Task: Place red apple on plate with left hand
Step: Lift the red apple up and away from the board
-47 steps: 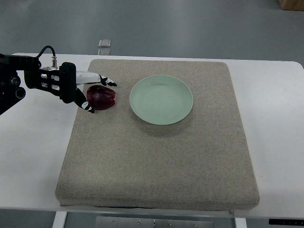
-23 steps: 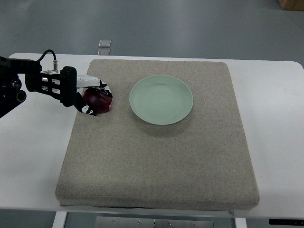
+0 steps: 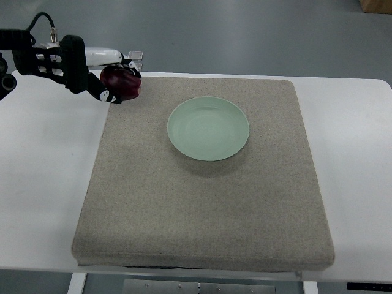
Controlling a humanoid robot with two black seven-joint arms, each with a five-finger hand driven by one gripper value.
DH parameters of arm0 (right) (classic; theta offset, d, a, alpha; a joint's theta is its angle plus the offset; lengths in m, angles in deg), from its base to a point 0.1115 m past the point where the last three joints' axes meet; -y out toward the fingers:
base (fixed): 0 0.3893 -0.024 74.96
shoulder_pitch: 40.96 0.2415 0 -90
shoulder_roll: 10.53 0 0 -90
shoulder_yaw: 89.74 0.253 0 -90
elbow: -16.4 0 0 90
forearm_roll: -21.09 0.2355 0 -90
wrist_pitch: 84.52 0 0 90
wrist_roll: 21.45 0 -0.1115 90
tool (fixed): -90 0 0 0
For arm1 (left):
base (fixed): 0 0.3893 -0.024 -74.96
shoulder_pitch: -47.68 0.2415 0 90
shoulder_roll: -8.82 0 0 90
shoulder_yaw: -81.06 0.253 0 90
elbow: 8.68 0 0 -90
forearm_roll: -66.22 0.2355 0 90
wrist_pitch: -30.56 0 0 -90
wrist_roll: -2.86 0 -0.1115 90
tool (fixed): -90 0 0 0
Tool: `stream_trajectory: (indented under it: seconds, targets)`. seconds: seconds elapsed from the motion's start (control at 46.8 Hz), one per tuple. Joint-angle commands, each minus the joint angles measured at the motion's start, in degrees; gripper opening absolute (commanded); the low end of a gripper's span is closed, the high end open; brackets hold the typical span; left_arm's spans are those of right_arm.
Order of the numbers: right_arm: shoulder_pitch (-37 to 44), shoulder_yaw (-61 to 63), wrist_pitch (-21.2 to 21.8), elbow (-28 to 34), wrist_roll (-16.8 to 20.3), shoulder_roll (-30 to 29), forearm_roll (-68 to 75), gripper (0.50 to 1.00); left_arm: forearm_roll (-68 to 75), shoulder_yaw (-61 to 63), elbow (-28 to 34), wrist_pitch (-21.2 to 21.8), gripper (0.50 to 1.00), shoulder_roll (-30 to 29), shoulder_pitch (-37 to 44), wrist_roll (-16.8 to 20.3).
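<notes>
Near the far left corner of the mat, in the top view, the left hand [image 3: 104, 76] has its fingers curled around the red apple [image 3: 122, 83] and grips it. The apple seems to be raised above the mat [image 3: 202, 202], though from this steep angle I cannot say how high. The plate [image 3: 208, 128] lies to the right of the hand and somewhat nearer to the robot, well apart from the apple. So the carry, as I judge it, must go rightward and a little toward the robot, and then downward onto the plate. The apple is roundish and its long axis is hard to tell, because the fingers cover part of it. Between the apple and the plate there is only bare mat, nothing stands in the way. A small clear object [image 3: 136, 56] lies on the floor just behind the hand. The right hand does not show here.
</notes>
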Motion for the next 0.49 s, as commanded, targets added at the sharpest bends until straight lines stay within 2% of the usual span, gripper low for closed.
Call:
stream_trajectory:
  seconds: [0.0,0.47]
  targets:
    - [-0.01,-0.06,0.0,0.0,0.0,0.0,0.0,0.932,-0.36,-0.95,-0.01,-0.08,0.5,-0.21,-2.46,-0.05]
    - [-0.01,0.03,0.0,0.0,0.0,0.0,0.0,0.932,-1.68,-0.86,-0.01,-0.35,0.5,1.28,-9.32,-0.14]
